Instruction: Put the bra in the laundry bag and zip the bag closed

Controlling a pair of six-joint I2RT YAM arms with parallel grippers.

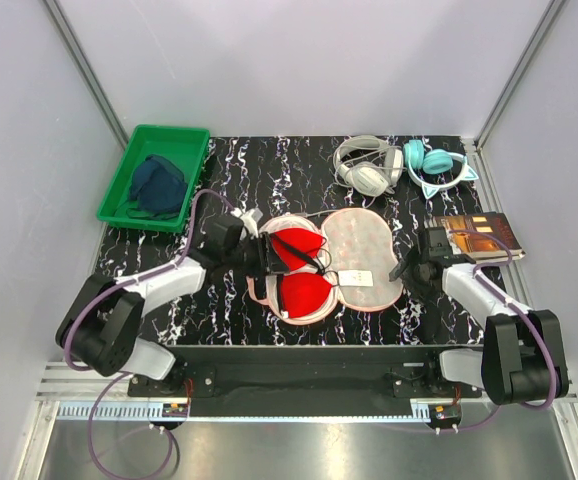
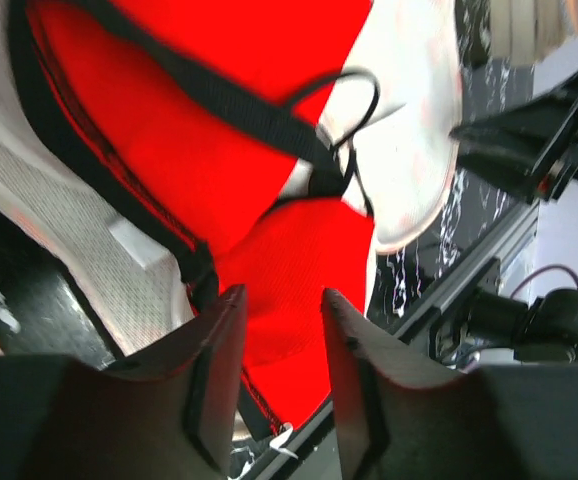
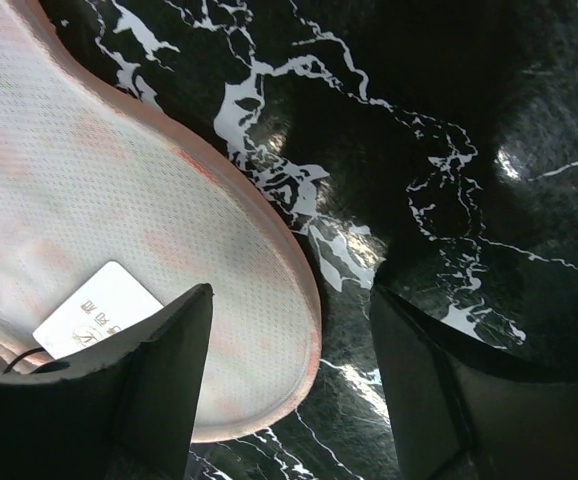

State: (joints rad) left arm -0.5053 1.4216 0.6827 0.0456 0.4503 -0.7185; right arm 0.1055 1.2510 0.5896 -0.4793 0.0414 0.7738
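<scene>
L jaws parted, hung over bra (image 1: 307, 293), prob tucking it in | bra lay in left half of open laundry bag (image 1: 367, 250) | R jaws parted at right rim, prob to fold it shut

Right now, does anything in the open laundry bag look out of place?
Yes. The bra lies in the left half of the laundry bag, but one thin dark strap loops out onto the right mesh half, where it could catch in the zip.
</scene>
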